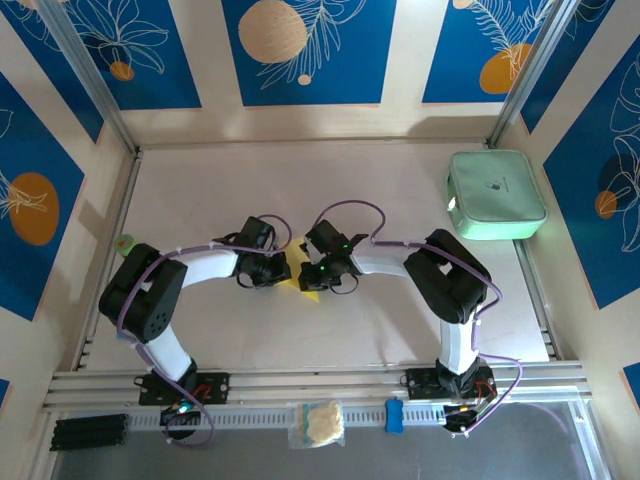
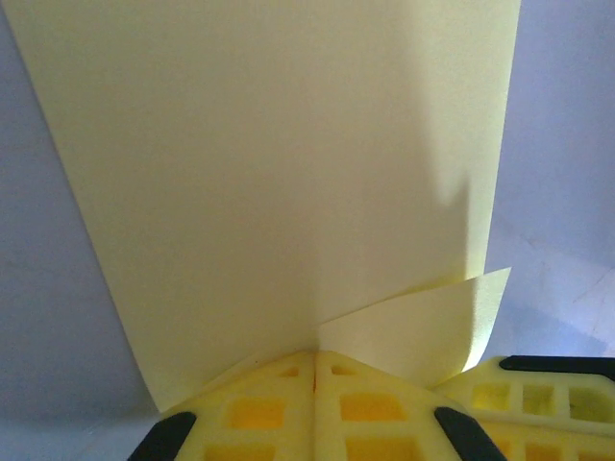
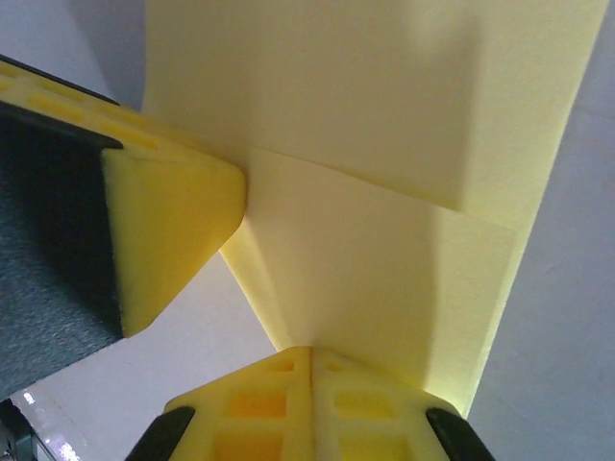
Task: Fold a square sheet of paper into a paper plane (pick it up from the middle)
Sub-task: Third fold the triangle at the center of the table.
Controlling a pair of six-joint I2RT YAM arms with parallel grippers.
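The yellow square sheet of paper [image 1: 303,277] lies pinched between both grippers at the table's middle. My left gripper [image 1: 283,269] is shut on one edge of it, and my right gripper [image 1: 312,276] is shut on it close by. In the left wrist view the sheet [image 2: 279,173] spreads from the pinched fingertips of the left gripper [image 2: 315,353], with a folded flap [image 2: 423,327] to the right. In the right wrist view the right gripper [image 3: 312,351] pinches the layered paper [image 3: 384,192], and the left gripper's fingers [image 3: 163,230] press on it from the left. The paper plane is still being folded.
A mint-green case [image 1: 495,193] lies at the back right of the table. A cream wad in a clear bag [image 1: 320,423] and a small blue object [image 1: 394,415] rest on the front rail. A small green item [image 1: 124,242] sits at the left edge.
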